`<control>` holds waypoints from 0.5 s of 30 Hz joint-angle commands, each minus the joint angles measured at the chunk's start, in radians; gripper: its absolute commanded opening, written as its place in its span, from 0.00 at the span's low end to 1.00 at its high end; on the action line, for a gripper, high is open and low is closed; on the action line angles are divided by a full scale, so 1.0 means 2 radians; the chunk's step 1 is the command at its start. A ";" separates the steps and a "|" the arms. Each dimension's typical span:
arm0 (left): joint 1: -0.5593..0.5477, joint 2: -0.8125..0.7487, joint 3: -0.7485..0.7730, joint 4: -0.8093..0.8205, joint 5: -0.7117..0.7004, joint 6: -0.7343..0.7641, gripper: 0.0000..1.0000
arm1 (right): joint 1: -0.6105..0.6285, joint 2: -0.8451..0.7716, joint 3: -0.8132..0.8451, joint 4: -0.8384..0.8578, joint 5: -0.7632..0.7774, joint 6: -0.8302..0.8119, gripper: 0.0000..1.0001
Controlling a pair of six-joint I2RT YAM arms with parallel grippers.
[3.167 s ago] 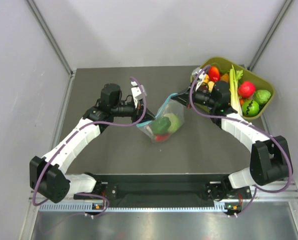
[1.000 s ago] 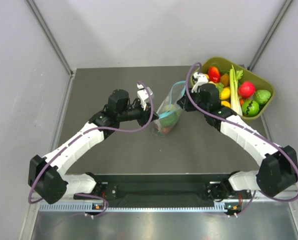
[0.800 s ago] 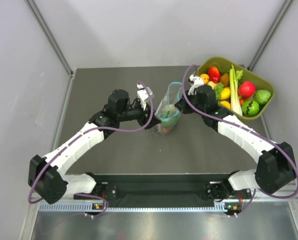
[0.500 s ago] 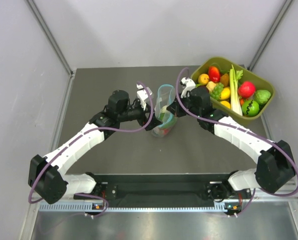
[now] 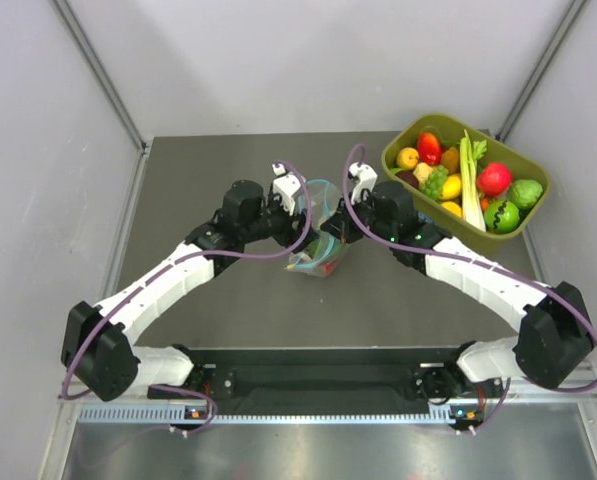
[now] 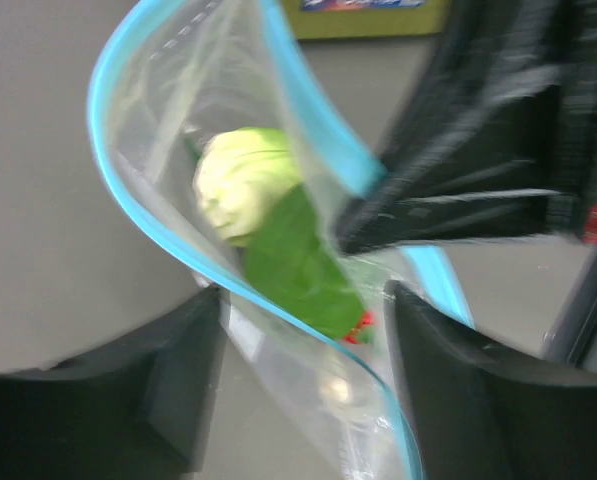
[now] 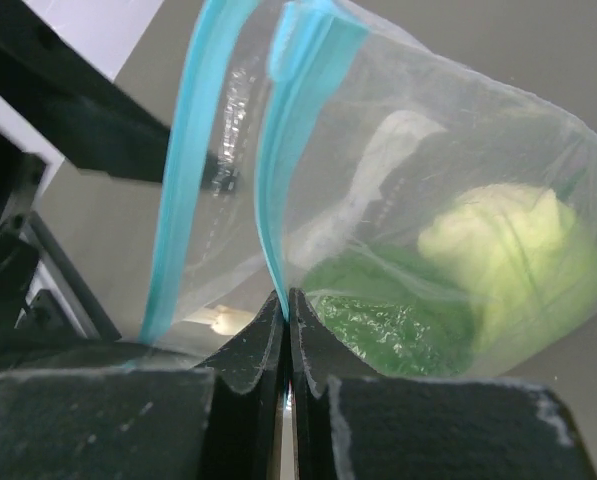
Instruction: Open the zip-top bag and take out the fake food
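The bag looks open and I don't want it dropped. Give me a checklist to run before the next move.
1. Right fingers pinch the bag by its blue strip: ok.
2. Left fingers hold the opposite side: not ok, open with the strip between them.
3. Bag mouth parted: ok.
4. Cabbage and green pepper out: not ok, both inside.
5. Red chili reachable: cannot tell, mostly hidden.
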 commanded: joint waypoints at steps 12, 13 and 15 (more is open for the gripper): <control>0.005 0.004 0.026 -0.034 -0.196 -0.009 0.00 | 0.014 -0.050 0.033 -0.069 0.037 -0.062 0.00; 0.007 -0.006 0.026 -0.035 -0.204 -0.007 0.00 | 0.012 -0.045 0.049 -0.079 0.038 -0.066 0.00; 0.011 -0.015 0.025 -0.035 -0.218 -0.004 0.00 | 0.005 -0.035 0.066 -0.086 0.042 -0.073 0.00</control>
